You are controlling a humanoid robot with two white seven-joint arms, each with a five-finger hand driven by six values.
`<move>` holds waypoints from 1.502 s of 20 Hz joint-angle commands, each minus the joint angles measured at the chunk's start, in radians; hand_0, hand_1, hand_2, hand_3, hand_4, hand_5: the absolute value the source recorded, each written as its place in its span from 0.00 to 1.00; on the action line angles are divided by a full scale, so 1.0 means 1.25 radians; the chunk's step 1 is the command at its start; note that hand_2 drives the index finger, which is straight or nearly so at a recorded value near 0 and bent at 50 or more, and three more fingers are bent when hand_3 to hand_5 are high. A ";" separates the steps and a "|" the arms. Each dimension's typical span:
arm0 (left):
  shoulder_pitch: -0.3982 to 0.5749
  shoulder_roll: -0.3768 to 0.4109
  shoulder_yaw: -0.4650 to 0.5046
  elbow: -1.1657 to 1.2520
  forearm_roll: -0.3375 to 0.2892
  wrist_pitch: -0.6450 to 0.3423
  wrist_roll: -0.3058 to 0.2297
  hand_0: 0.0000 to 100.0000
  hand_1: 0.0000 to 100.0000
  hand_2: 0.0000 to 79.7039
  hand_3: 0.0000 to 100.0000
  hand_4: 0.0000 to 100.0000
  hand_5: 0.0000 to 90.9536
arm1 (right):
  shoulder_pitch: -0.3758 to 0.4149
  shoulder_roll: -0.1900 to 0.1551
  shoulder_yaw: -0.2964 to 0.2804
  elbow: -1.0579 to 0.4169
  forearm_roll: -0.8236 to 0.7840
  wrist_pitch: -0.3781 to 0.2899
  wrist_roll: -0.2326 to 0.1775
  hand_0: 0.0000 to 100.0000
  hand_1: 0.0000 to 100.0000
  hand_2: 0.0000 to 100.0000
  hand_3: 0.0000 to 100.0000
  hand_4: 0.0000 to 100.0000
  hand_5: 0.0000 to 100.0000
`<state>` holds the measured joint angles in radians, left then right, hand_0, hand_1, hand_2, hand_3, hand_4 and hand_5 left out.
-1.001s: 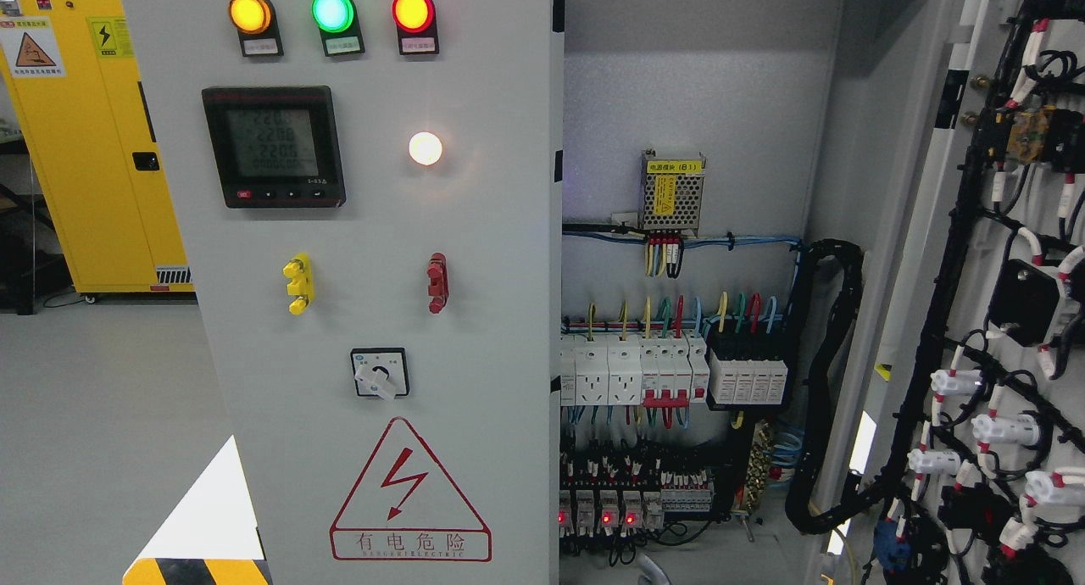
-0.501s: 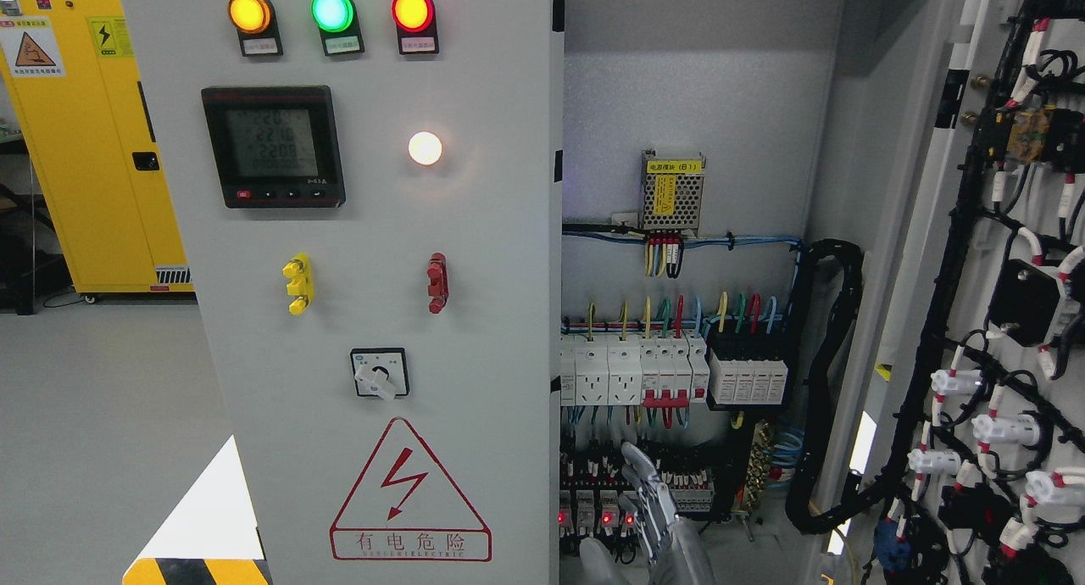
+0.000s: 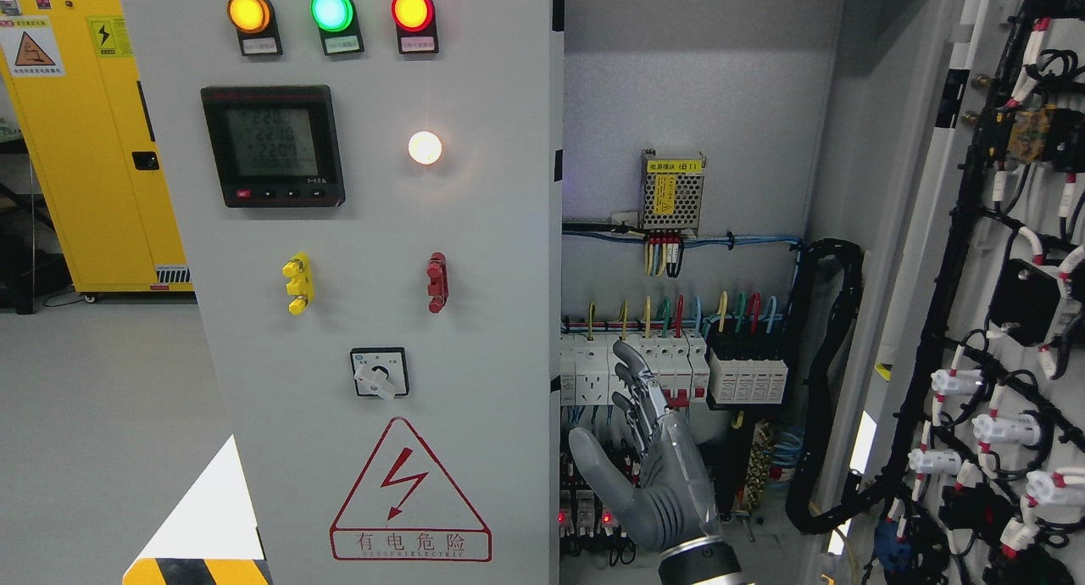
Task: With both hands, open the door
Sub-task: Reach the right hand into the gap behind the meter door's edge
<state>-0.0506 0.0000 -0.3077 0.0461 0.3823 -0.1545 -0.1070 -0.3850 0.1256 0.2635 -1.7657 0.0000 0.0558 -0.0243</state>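
Door, left leaf [image 3: 492, 229]: head view, near and to the left. It looks shut, its face carrying three lit lamps, a meter, a rotary switch [image 3: 379, 373] and a red warning triangle [image 3: 410, 492].
Door, right leaf [image 3: 941, 254]: already swung wide at the far right, its wired inner face towards us.
Cabinet interior [image 3: 695, 85]: bare between the two leaves, with a row of breakers [image 3: 746, 377] across the middle.
Right hand [image 3: 653, 466]: comes up from the bottom edge, right of the middle. It is open and holds nothing, with its fingers [image 3: 637, 381] straight and pointing up and the thumb out to the left. It shows in front of the breakers, just right of the left leaf's free edge [image 3: 555, 314], and I cannot tell whether it touches anything.
Left hand: not to be seen.
Step in hand: by my reckoning, a reach towards the free edge of the shut leaf, with no grip taken yet.
Next move calls for: shifting left, hooking the fingers behind that edge and pulling it outward, with the left hand probably joining in.
Care: keep the fingers off the live breakers and wiring behind.
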 commanded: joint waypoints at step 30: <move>-0.005 0.005 0.001 -0.004 0.001 -0.002 0.000 0.12 0.56 0.00 0.00 0.00 0.00 | -0.227 0.005 -0.082 0.200 -0.157 0.127 0.135 0.00 0.50 0.04 0.00 0.00 0.00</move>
<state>-0.0556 0.0000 -0.3069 0.0421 0.3835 -0.1564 -0.1076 -0.6487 0.1313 0.2041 -1.5657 -0.1351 0.2134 0.1274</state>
